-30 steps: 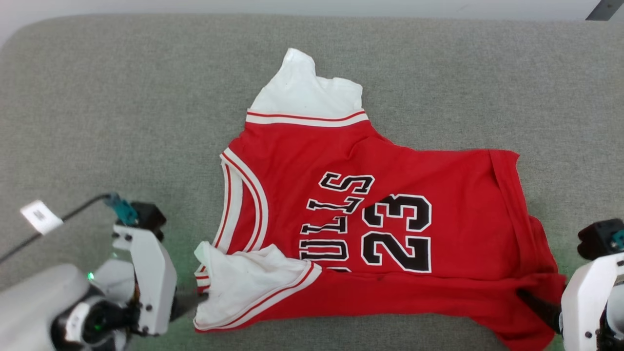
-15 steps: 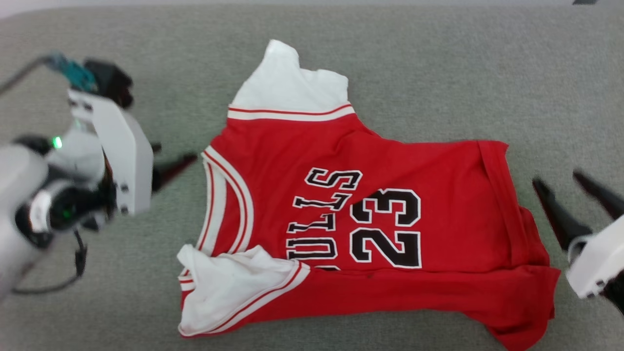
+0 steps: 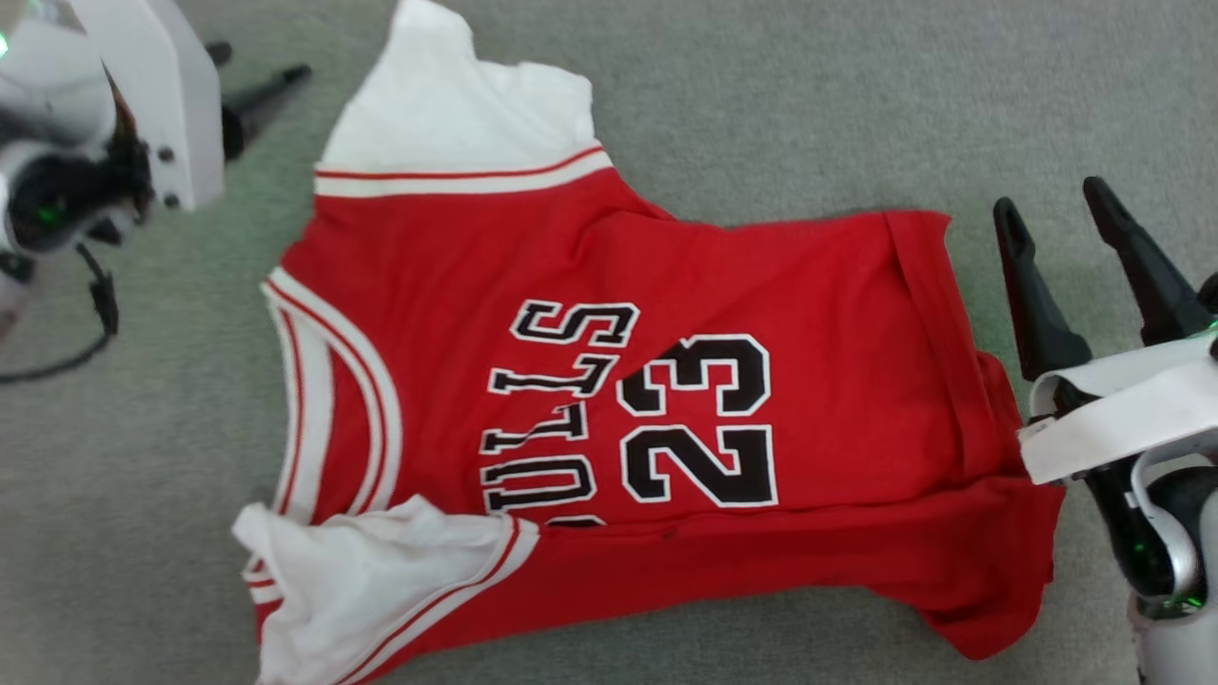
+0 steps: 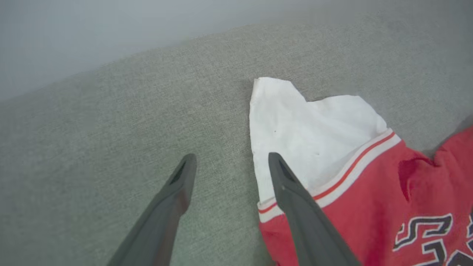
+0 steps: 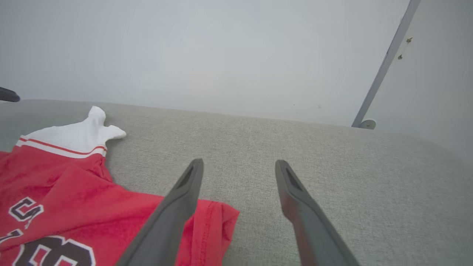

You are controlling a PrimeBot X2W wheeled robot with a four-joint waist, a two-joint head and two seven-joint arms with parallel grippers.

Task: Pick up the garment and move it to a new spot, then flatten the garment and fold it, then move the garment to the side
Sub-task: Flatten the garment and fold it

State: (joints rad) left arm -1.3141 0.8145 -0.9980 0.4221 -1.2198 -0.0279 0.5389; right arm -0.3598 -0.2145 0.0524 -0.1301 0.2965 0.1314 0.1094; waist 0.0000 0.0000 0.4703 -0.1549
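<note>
Red Bulls 23 jersey lies on grey bench, partly folded. Left gripper spread near white sleeve. Right gripper spread beside jersey, empty.

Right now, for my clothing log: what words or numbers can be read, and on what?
"ULLS": black letters on the red jersey; the letter before U is mostly hidden by a fold.
"23": black digits beside it, same jersey.
No other text.
</note>
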